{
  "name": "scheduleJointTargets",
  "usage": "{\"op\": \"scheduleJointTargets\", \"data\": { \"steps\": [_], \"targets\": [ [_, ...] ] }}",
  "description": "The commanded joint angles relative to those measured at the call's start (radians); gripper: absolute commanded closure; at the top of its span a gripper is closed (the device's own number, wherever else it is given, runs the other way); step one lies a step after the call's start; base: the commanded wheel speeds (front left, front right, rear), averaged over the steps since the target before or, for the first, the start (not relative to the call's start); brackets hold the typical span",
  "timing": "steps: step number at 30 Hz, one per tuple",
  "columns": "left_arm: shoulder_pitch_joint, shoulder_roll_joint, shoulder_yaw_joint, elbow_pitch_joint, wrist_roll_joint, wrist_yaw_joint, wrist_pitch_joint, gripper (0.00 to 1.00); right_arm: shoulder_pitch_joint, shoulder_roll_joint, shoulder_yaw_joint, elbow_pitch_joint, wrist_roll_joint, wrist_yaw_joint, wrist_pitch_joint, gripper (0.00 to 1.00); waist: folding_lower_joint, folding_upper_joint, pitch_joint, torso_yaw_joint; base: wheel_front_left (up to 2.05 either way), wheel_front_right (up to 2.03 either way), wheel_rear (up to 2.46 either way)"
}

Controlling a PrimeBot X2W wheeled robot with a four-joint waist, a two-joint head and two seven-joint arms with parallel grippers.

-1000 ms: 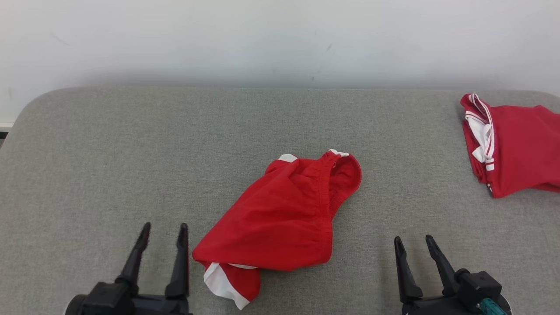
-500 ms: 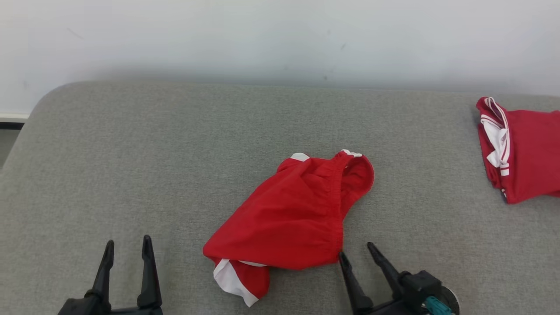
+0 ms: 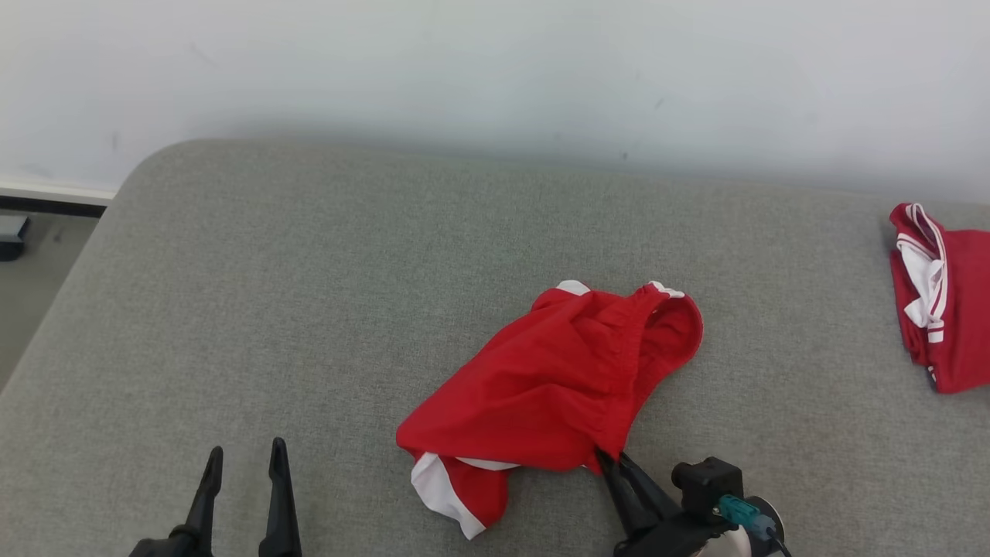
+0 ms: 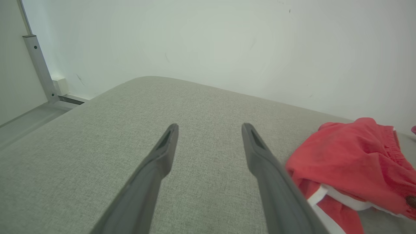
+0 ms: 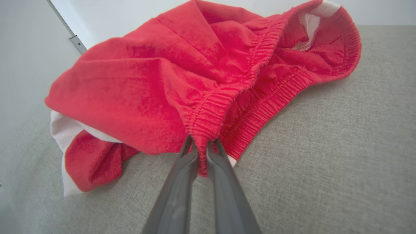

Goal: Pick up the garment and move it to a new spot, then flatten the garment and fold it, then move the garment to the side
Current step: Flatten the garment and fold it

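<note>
The garment (image 3: 557, 379) is a pair of red shorts with white trim, lying crumpled in the middle of the grey padded table (image 3: 309, 294). My right gripper (image 3: 611, 463) is at its near right corner, shut on the elastic waistband (image 5: 204, 130), which is pinched between the two fingers in the right wrist view. My left gripper (image 3: 244, 456) stands open at the lower left, well apart from the cloth. In the left wrist view the garment (image 4: 354, 156) lies to the right of the open fingers (image 4: 162, 152).
A second red garment with white stripes (image 3: 940, 298) lies folded at the table's far right edge. A white wall (image 3: 495, 70) runs behind the table. Floor (image 3: 31, 263) shows past the table's rounded left corner.
My right gripper moved left to the garment's near corner and closed on the waistband. The head camera has swung, shifting the whole picture rightward. The left gripper stayed open.
</note>
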Motion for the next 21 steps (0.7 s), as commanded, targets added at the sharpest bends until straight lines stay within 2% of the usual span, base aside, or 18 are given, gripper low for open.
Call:
{"op": "scheduleJointTargets", "data": {
  "steps": [1, 9, 21],
  "targets": [
    [0.015, -0.001, -0.004, 0.005, -0.012, 0.001, -0.002, 0.0, 0.004, -0.009, 0.0, 0.003, 0.007, -0.002, -0.001, 1.0, -0.0001, 0.0, -0.014, 0.002, 0.0, 0.0, 0.0],
    [0.051, -0.002, -0.014, 0.031, -0.021, 0.001, -0.002, 0.0, 0.073, -0.056, -0.103, -0.101, 0.002, -0.002, 0.0, 1.0, -0.0001, 0.0, -0.047, -0.054, 0.0, 0.0, 0.0],
    [0.037, -0.001, -0.039, 0.039, -0.035, 0.014, -0.002, 0.0, 0.268, -0.187, -0.233, -0.344, -0.043, -0.002, 0.031, 1.0, -0.0001, 0.0, -0.031, -0.149, 0.0, 0.0, 0.0]
  ]
}}
